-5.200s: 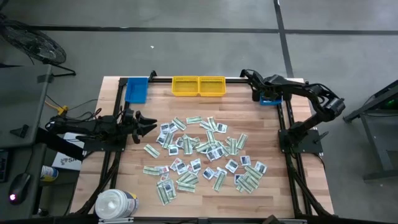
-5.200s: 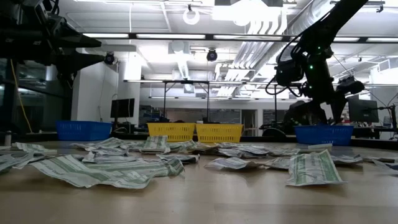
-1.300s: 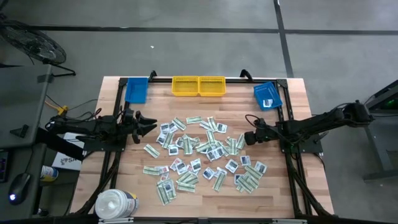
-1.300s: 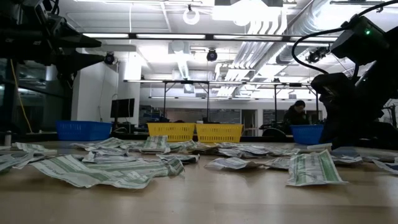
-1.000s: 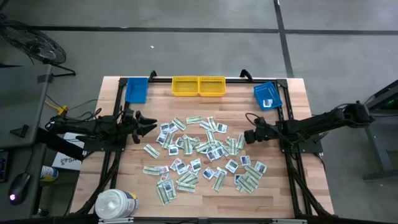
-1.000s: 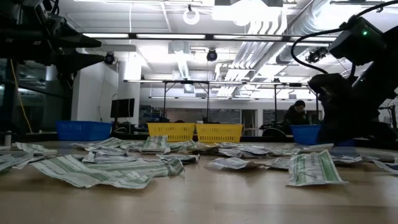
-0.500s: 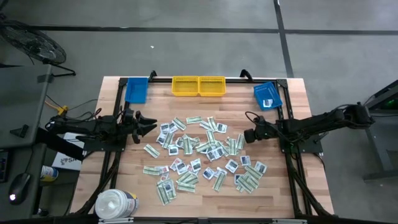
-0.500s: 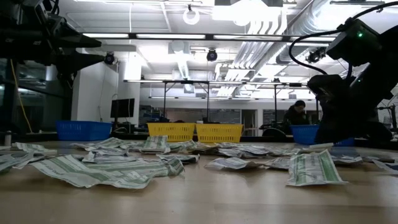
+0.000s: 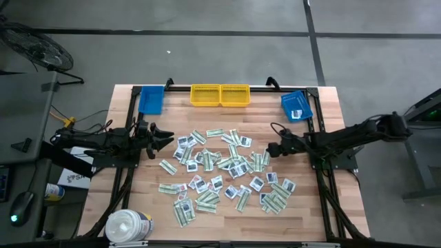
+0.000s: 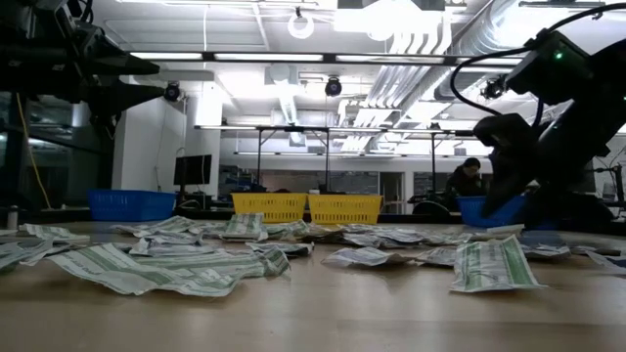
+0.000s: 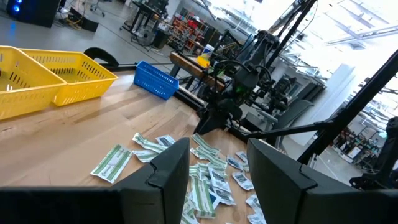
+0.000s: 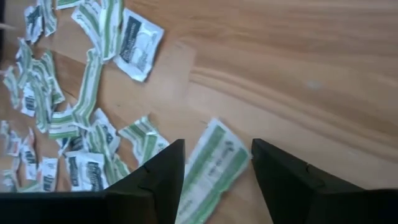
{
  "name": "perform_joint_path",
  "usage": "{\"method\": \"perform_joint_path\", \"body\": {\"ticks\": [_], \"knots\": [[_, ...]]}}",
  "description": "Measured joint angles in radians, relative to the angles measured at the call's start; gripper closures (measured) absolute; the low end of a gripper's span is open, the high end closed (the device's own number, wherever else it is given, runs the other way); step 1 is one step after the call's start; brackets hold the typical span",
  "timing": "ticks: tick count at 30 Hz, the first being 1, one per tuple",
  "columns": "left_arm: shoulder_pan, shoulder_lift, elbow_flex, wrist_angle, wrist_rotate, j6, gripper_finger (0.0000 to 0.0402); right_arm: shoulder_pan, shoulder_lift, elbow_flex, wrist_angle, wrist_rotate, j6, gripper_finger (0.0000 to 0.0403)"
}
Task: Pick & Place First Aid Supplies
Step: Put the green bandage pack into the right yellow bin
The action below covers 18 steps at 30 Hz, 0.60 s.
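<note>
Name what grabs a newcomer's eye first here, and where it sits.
A sprawl of small flat green-white and white paper packets covers the wooden table's middle. The right hand hangs open at the pile's right edge, over a long green-white strip. Two yellow plastic bins sit at the far edge.

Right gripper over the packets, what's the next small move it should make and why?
Probably lower the right gripper straight down onto the long green-white strip packet and close. The wrist view shows its fingers spread with that strip lying between them on the table, at the right edge of the pile and not yet gripped. The left gripper waits at the pile's left side.
</note>
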Motion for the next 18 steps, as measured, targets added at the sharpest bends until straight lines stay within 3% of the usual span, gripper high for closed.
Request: {"method": "perform_joint_path", "body": {"ticks": [9,18], "knots": [[0.0,0.0,0.0,0.0,0.0,0.0,0.024,0.0,0.031,-0.002,0.04,-0.031,0.004,0.0226],[0.0,0.0,0.0,0.0,0.0,0.0,0.024,0.0,0.032,-0.005,0.028,-0.05,-0.023,0.03]]}}
